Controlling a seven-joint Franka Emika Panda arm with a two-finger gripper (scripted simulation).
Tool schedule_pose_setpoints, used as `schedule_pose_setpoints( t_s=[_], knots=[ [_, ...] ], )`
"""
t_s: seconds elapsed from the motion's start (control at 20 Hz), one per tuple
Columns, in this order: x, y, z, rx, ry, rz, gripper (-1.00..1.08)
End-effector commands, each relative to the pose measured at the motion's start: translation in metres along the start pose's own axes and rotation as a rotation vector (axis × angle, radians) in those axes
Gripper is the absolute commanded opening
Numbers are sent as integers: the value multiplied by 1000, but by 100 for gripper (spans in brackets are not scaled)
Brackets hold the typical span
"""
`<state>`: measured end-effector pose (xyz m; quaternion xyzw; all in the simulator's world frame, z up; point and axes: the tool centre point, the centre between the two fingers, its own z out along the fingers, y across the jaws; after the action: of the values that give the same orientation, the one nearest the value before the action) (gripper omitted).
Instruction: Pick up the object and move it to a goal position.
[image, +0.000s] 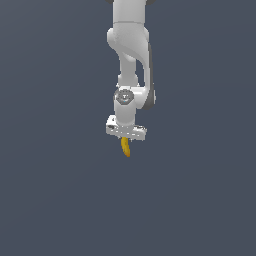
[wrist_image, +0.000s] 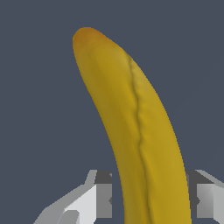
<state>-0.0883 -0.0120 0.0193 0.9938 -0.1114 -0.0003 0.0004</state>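
Banana-like object (image: 125, 147), yellow-orange and curved, is seen once only; one white arm (image: 129, 45) and one pincer (image: 125, 138) are counted as well. No brand, label or writing can be read on any of them. The arm is extended straight down from the top of the exterior view, its wrist turned so that the pincer points downward. The object is between the two open grey fingers (wrist_image: 101, 199), with a gap between it and the left one in the wrist view, and it is below the pincer against a plain dark grey background (image: 50, 200).
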Motion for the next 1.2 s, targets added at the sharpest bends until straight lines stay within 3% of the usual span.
schedule_pose_setpoints(
  t_s=[0.0, 0.3, 0.55, 1.15],
  knots=[
    [0, -2, 1, 1, 1, -3, -100],
    [2, 5, 0, 0, 0, 0, -100],
    [8, 27, -3, 0, 0, -1, -100],
    [40, 129, -13, 1, 0, -2, -100]
  ],
)
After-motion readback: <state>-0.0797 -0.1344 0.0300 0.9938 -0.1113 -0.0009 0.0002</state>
